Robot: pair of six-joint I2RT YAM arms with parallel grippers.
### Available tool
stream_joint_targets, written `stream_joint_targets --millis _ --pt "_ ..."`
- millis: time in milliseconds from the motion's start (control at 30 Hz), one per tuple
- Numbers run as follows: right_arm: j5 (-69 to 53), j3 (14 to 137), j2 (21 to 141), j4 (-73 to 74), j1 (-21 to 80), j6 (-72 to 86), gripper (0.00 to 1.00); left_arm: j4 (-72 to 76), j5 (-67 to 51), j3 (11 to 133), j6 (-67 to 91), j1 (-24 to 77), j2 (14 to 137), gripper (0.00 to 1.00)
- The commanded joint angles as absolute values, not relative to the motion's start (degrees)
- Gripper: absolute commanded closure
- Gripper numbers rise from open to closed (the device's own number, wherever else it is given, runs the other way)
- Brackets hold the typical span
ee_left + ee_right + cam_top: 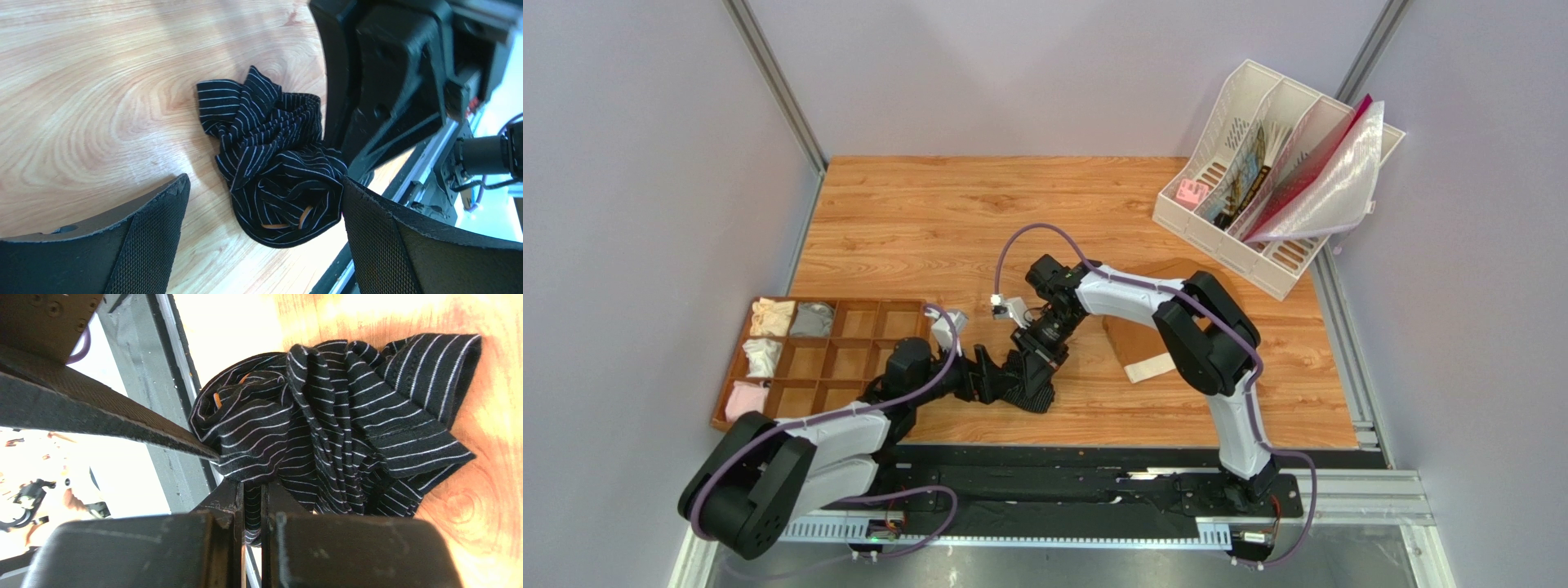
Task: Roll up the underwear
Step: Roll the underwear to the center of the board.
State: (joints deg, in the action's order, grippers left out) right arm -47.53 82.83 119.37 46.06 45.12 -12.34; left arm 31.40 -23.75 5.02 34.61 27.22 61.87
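**Fig.** Black soft-fabric underwear w/ fine pale stripes [276,153], crumpled into a loose bunch. It lies on the light wood-grain table [80,92] near the front edge, close to the black base rail [1087,472]. Small orange flecks show among the folds.

- **Right fingers** [368,551]: pressed together, pinching a fold at one edge of the bunch; striped fabric shows in the slit betw. them.
- **Left fingers** [147,239]: spread wide, one on either side of the bunch. Whether the pads touch it cannot be told.
- **Top view:** both wrists meet at centre-front of the table and partly hide the bunch.
- **Surroundings:**
  - Flat brown briefs w/ cream waistband [1143,349] lie just to the right, partly under the right arm.
  - Brown wooden compartment tray [842,303] sits at the table's left edge, w/ rolled cloths in its left-hand cells.
  - White slotted file rack [1210,147] stands at the far-right corner, holding folders.
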Motion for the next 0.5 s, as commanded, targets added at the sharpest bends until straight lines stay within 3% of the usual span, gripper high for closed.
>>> stream_joint_targets --millis 0,467 --pt "-44.12 84.64 122.69 45.17 43.59 -15.03 1.0 44.46 -27.51 2.9 33.93 27.16 65.03 0.06" --pt "-45.35 85.78 125.86 45.88 42.45 -15.03 1.0 58.53 -32.69 2.64 36.82 28.74 76.64 0.04"
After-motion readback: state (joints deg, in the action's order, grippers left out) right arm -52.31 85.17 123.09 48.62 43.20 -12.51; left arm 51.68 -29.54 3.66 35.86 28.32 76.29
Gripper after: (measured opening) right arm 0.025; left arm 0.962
